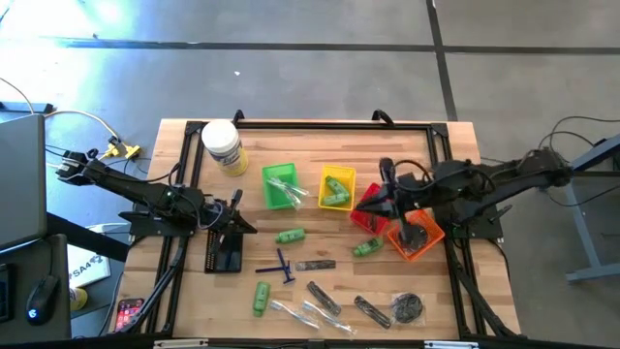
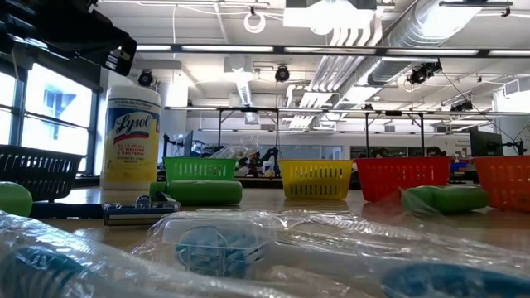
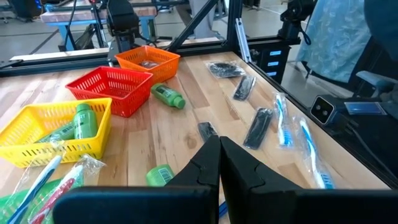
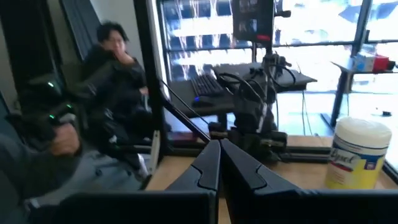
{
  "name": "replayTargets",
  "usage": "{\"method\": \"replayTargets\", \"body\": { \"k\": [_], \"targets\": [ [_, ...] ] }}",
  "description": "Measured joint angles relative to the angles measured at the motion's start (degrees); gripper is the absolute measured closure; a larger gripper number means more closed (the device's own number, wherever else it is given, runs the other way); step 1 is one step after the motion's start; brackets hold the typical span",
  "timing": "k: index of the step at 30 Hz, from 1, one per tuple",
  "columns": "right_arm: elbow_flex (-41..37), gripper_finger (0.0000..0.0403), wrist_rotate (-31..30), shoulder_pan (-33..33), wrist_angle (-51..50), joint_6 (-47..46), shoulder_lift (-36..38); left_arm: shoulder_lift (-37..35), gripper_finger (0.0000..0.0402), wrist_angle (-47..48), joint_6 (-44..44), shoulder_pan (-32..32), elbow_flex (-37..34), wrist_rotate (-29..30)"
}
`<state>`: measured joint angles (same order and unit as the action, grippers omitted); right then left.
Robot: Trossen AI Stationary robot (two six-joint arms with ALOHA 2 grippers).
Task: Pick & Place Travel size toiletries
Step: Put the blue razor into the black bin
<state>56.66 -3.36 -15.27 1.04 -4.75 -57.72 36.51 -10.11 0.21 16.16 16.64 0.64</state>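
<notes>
Toiletries lie on the wooden table: green bottles, two blue razors, dark grey pieces, a round dark pouch and clear packets. Two green bottles lie in the yellow basket, and clear packets lie in the green basket. My left gripper is shut and empty at the table's left, above the black basket. My right gripper is shut and empty, raised over the red basket.
An orange basket with a dark item in it stands right of the red one. A big white jar with a yellow label stands at the far left. A black frame runs along the table's edges. A person sits beyond the table's left side.
</notes>
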Motion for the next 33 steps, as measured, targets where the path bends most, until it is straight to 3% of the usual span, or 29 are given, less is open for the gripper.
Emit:
{"method": "replayTargets", "body": {
  "k": [5,9,13,27,33],
  "targets": [
    [-13.7,0.0399,1.2,0.0,8.1,0.4,6.9,0.0,0.0401,0.0,0.9,0.0,0.0,1.0],
    [-22.1,0.0399,5.1,0.0,15.1,1.8,10.7,0.0,0.0401,0.0,1.0,0.0,0.0,1.9],
    [-29.6,0.0399,4.8,0.0,21.6,1.8,12.6,0.0,0.0401,-0.3,1.1,0.0,0.0,2.1],
    [-47.0,0.0399,4.8,0.0,43.9,1.1,12.4,0.0,0.0401,-1.0,-2.5,0.0,0.0,2.2],
    [-51.4,0.0399,1.4,0.0,48.5,-0.2,12.3,0.0,0.0401,-0.9,-6.0,0.0,0.0,6.4]
  ]
}}
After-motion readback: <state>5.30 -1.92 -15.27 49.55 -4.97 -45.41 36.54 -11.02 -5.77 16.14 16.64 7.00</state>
